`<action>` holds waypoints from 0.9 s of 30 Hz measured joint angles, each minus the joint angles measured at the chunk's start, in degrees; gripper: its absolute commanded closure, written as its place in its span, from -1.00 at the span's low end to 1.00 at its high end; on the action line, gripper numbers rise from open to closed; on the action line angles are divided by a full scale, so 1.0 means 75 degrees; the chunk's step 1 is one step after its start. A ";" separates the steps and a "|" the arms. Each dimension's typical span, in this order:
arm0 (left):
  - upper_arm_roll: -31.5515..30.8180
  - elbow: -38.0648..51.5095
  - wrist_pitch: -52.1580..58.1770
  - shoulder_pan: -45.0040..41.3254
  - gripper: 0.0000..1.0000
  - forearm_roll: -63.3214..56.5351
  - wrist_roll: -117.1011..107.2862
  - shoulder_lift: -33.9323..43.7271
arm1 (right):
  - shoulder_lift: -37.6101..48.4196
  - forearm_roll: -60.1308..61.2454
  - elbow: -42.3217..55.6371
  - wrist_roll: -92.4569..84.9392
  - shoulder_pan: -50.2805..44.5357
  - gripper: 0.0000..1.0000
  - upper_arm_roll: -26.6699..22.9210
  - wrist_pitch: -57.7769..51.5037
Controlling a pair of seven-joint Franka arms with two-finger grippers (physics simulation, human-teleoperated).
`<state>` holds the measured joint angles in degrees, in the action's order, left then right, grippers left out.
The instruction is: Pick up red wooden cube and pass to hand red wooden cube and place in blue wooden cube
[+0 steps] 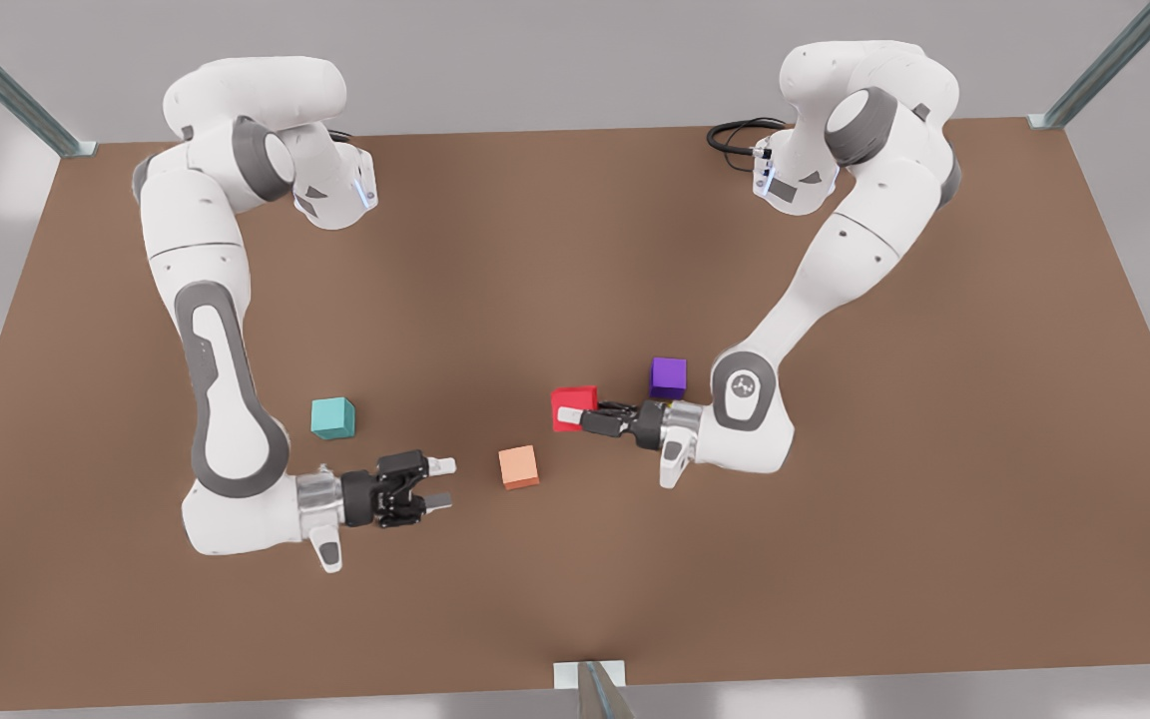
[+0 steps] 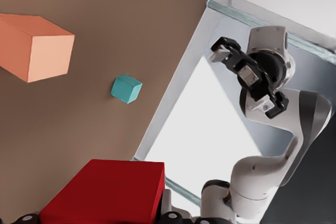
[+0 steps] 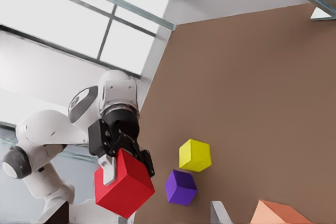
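The red wooden cube (image 1: pixel 573 407) hangs just above the table, right of centre in the front view, and my left gripper (image 1: pixel 576 412) is shut on it. It looms close in the left wrist view (image 2: pixel 110 190) and shows farther off in the right wrist view (image 3: pixel 124 184). The hand, my right gripper (image 1: pixel 442 482) with linkage fingers, is open and holds nothing. It points at the red cube from the front view's left, with a wide gap between them. The teal blue wooden cube (image 1: pixel 332 417) rests on the table behind the right arm's wrist and appears again in the left wrist view (image 2: pixel 126 88).
A pale orange cube (image 1: pixel 518 466) lies on the brown table (image 1: pixel 835 559) between the two grippers. A purple cube (image 1: pixel 668 377) sits just behind the left gripper's wrist, with a yellow cube (image 3: pixel 195 155) beside it. Metal frame posts stand at the table's corners.
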<state>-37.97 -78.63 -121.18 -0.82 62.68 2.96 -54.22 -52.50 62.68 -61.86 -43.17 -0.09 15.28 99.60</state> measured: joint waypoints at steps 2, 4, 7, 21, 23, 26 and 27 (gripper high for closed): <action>-0.0009 -0.0129 -0.0209 0.0004 0.00 0.0216 0.0529 0.0000 | -0.0114 0.0329 -0.0012 -0.0829 -0.0005 -1.00 0.0250 0.0269; -0.0010 -0.0285 -0.0394 0.0009 0.00 0.0462 0.1081 0.0000 | -0.0174 0.0665 -0.0121 -0.1686 -0.0006 -1.00 0.0448 0.0395; -0.0083 -0.0400 -0.0728 0.0013 0.00 0.0666 0.1872 0.0011 | -0.0160 0.0972 -0.0474 -0.2892 0.0065 -1.00 0.0532 0.0368; -0.0112 -0.0640 -0.1236 -0.0036 -0.04 0.1927 0.4259 0.0000 | 0.0222 0.1483 -0.2016 -0.6951 -0.0060 -1.00 0.0825 0.0485; -0.0111 -0.0649 -0.1263 -0.0035 -0.04 0.2136 0.4473 0.0000 | 0.0204 0.1550 -0.2059 -0.7341 -0.0126 -1.00 0.0827 0.0589; -0.0103 -0.0651 -0.1291 -0.0040 -0.04 0.2391 0.4755 0.0000 | 0.0199 0.1676 -0.2140 -0.7868 -0.0178 -1.00 0.0826 0.0712; -0.0102 -0.0652 -0.1298 -0.0041 -0.05 0.2439 0.4839 0.0000 | 0.0204 0.1771 -0.2222 -0.8047 -0.0189 -1.00 0.0828 0.0751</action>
<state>-38.74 -83.52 -130.92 -1.13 80.97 39.25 -54.22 -50.97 75.96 -78.53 -103.53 -1.51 21.49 105.24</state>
